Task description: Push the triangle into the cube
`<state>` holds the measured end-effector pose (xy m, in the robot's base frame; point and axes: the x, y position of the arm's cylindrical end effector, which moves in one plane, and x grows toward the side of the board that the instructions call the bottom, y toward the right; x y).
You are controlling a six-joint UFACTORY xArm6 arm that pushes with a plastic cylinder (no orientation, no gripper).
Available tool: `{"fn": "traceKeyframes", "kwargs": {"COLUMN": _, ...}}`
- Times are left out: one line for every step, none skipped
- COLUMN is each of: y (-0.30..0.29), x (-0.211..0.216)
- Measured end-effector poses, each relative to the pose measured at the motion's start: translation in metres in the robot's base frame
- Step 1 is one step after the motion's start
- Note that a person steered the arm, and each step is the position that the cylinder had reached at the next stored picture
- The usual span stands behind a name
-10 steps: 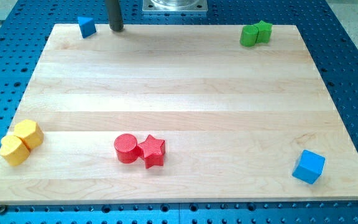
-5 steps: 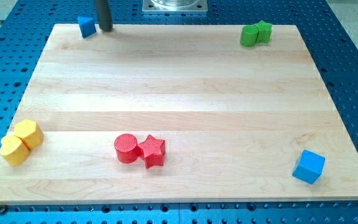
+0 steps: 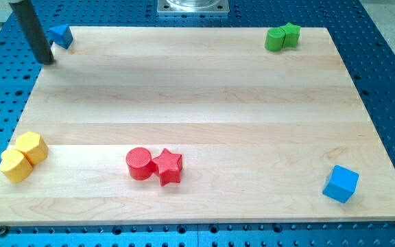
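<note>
Blue triangle (image 3: 62, 35) at counter (image 3: 204, 89) top-left corner, near edge. My tip (image 3: 46, 60) just left-below it, off counter's left edge. No jaws on rig, just rod. Blue cube (image 3: 340, 183) at bottom-right corner, well apart. Risk: long diagonal push; off-centre contact may spin triangle away or off top edge.

My tip (image 3: 46, 60) is at the view's top left, just below and left of the blue triangle (image 3: 62, 36), at the board (image 3: 197, 103) edge. The blue cube (image 3: 340, 184) sits far away at bottom right. Green blocks (image 3: 282, 36) are top right, yellow blocks (image 3: 23, 157) bottom left. The red cylinder (image 3: 140, 163) touches the red star (image 3: 168, 166).
</note>
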<state>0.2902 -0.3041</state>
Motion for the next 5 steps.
{"fn": "traceKeyframes", "kwargs": {"y": -0.001, "x": -0.002}}
{"fn": "traceKeyframes", "kwargs": {"y": -0.001, "x": -0.018}}
{"fn": "traceKeyframes", "kwargs": {"y": -0.001, "x": -0.055}}
{"fn": "traceKeyframes", "kwargs": {"y": -0.001, "x": -0.084}}
{"fn": "traceKeyframes", "kwargs": {"y": 0.015, "x": -0.081}}
